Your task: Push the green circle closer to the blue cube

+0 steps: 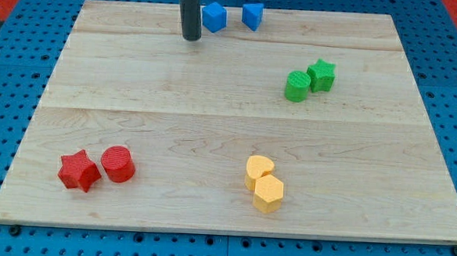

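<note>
One rod, no jaws to open or close, so no grip state to tell; my tip (191,38) rests on board near view's top, just left of first blue block (214,17); second blue block (252,15) further right; which is cube, hard to judge

Green circle (296,86) sits well apart, toward view's right, touching green star (321,74) at its upper right

Advice: swing tip round to circle's lower-right side, push up-left toward blue pair; keep line off star; slow near blue

Red star (78,170), red circle (118,164), two yellow blocks (263,183) lie at view's bottom, out of way

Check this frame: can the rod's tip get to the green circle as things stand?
Probably yes. My tip sits near the view's top, left of two blue blocks, and bare board lies between it and the green circle. The green star touches the circle's far right side.
</note>
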You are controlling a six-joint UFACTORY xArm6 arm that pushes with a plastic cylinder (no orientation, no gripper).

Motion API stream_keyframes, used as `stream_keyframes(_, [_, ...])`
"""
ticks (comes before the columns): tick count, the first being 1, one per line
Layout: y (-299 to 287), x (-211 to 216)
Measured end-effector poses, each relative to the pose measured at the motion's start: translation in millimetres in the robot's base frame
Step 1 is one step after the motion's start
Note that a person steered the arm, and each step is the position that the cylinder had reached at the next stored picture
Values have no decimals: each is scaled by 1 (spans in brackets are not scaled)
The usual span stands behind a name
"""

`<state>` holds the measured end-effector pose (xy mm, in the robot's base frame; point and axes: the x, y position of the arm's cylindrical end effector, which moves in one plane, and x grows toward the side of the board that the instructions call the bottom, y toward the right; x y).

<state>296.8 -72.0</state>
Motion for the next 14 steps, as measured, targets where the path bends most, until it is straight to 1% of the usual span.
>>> stream_keyframes(1, [48, 66])
stream_keyframes(2, [110, 132])
stream_keyframes(3, [196, 152])
stream_keyframes(4, [237, 124])
stream_keyframes(5, [167, 101])
stream_keyframes(6, [112, 100])
stream_keyframes(7, [104, 70])
stream_keyframes(8, [104, 30])
stream_keyframes(9, [130, 26])
stream_keyframes(10, [182, 25])
stream_keyframes(11, [171, 10])
stream_keyframes(12, [125, -12])
stream_keyframes(13, [96, -36])
stream_keyframes(14, [96, -14])
